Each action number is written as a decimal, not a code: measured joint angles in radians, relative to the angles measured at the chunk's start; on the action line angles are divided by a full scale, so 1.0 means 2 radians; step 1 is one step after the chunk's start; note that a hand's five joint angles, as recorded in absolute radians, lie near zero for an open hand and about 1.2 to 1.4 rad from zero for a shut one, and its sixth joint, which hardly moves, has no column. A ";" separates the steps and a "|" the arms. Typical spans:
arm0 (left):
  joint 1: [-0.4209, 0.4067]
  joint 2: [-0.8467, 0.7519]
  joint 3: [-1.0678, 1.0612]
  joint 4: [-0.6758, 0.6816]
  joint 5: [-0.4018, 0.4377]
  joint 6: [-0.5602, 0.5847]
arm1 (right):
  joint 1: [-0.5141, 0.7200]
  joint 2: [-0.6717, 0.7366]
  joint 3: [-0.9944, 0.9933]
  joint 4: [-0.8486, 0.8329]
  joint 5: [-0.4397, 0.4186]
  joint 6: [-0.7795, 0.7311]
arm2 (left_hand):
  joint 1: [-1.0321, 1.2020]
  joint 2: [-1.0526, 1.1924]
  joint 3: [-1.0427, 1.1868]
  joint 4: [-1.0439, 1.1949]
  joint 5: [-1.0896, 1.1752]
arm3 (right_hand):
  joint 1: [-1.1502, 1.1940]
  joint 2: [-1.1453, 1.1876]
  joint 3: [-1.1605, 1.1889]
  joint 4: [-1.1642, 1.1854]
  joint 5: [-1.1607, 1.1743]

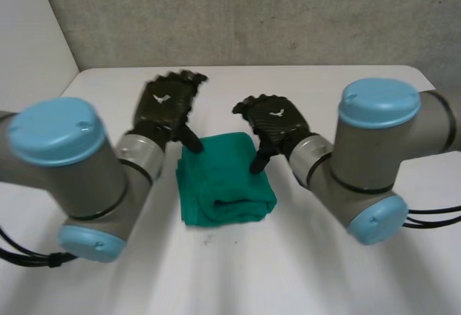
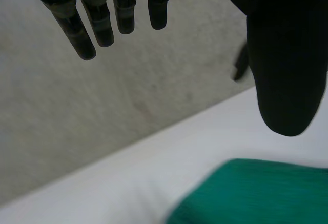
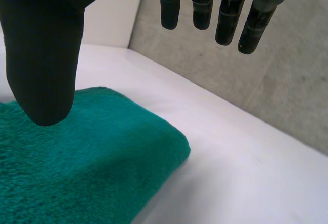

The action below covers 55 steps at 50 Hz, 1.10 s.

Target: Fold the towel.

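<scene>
Head view: a green towel (image 1: 225,179) lies folded thick on the white desk (image 1: 238,279), left hand (image 1: 164,106) and right hand (image 1: 277,122) poised at its far corners. Left wrist view: fingers (image 2: 97,24) straight, empty. Right wrist view: the same; folding looks essentially finished.

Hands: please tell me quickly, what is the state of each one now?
Left hand: open, holding nothing.
Right hand: open, holding nothing; its thumb hangs over the towel.

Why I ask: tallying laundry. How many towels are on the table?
1: a folded green towel on the table, left hand and right hand at its far corners; folds could hide another.
</scene>
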 measured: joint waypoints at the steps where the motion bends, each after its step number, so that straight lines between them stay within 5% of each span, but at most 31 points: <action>1: -0.004 -0.009 0.008 -0.009 0.000 -0.008 | -0.005 0.000 0.000 0.002 -0.003 0.008 | 0.000 0.000 0.000 0.000 0.000 | 0.000 0.000 0.000 0.000 0.000; 11: -0.029 -0.117 0.083 -0.104 -0.003 -0.051 | -0.026 0.059 -0.032 0.059 -0.018 0.019 | 0.007 0.011 0.001 0.007 0.002 | 0.000 0.000 0.000 0.000 0.000; 30: -0.001 -0.103 0.018 -0.142 -0.069 0.085 | 0.000 0.130 -0.098 0.129 -0.015 -0.088 | 0.002 0.012 0.000 0.010 0.000 | -0.011 0.000 0.000 0.000 -0.003; 38: -0.013 -0.053 0.023 -0.138 -0.065 0.084 | -0.003 0.074 -0.094 0.124 0.001 -0.090 | 0.002 0.007 0.000 0.004 0.000 | -0.011 -0.001 0.000 0.000 -0.005; 46: -0.005 0.044 0.045 -0.124 -0.065 0.076 | -0.046 -0.072 -0.057 0.041 0.112 -0.029 | -0.002 -0.002 -0.007 -0.003 -0.001 | -0.011 -0.001 0.000 0.000 -0.005; 51: 0.030 0.102 0.069 -0.131 -0.058 0.048 | -0.082 -0.132 -0.038 0.016 0.161 -0.023 | -0.002 -0.002 -0.007 -0.003 -0.001 | -0.011 -0.001 0.000 0.000 -0.005; 55: 0.078 0.138 0.087 -0.168 -0.012 -0.007 | -0.113 -0.152 -0.036 0.041 0.166 -0.037 | -0.002 -0.002 -0.007 -0.003 -0.001 | -0.011 -0.001 0.000 0.000 -0.005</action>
